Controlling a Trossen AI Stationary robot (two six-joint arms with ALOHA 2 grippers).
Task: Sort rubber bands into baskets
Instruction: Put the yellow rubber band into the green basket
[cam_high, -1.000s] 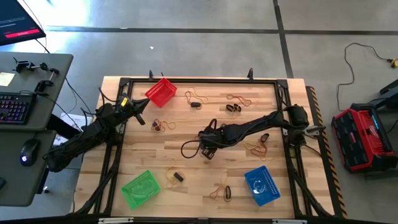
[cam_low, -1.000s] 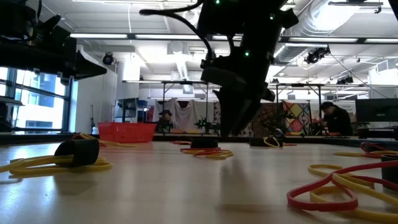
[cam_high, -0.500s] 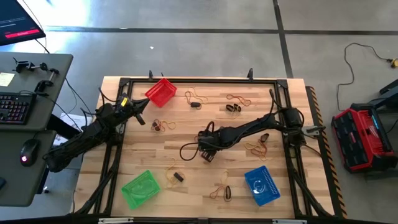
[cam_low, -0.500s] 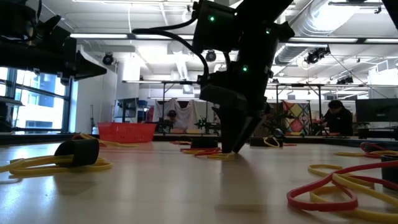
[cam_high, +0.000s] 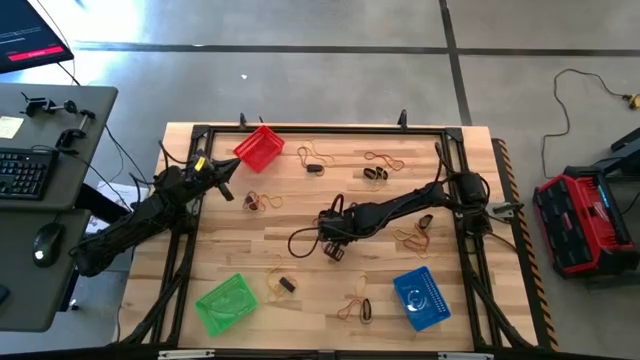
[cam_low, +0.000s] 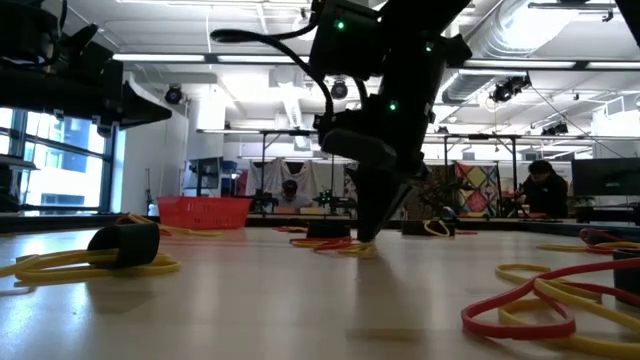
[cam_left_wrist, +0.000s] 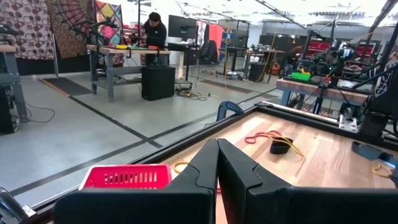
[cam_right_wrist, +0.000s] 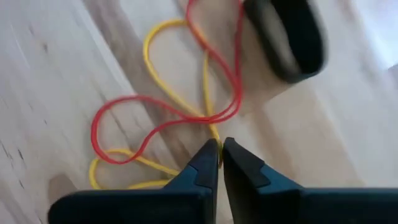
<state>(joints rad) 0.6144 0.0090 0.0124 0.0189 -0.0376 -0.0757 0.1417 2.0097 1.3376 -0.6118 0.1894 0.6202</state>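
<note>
The rubber bands lie scattered in small clusters over the wooden desk (cam_high: 300, 225), and almost none look sorted: a yellow band (cam_right_wrist: 180, 106) tangled with a red band (cam_right_wrist: 163, 121) and a thick black band (cam_right_wrist: 291, 37) sits mid-desk, and other clusters lie near the far edge (cam_high: 318, 157), beside the red basket (cam_high: 259, 147), by the right side (cam_high: 414, 235) and along the near edge (cam_high: 357, 308). The green basket (cam_high: 226, 303) and the blue basket (cam_high: 421, 297) stand at the near corners; whether any basket already holds a band I cannot tell from above, though the blue one shows some pale marks inside. The right claw (cam_right_wrist: 220, 163) is down on the mid-desk tangle with its tips clenched together right at the yellow band, apparently pinching it, though the hold is not certain. The left claw (cam_left_wrist: 217, 158) waits clenched and empty, raised near the red basket. By my judgement the sorting is barely begun, with nearly every cluster left to carry.
</note>
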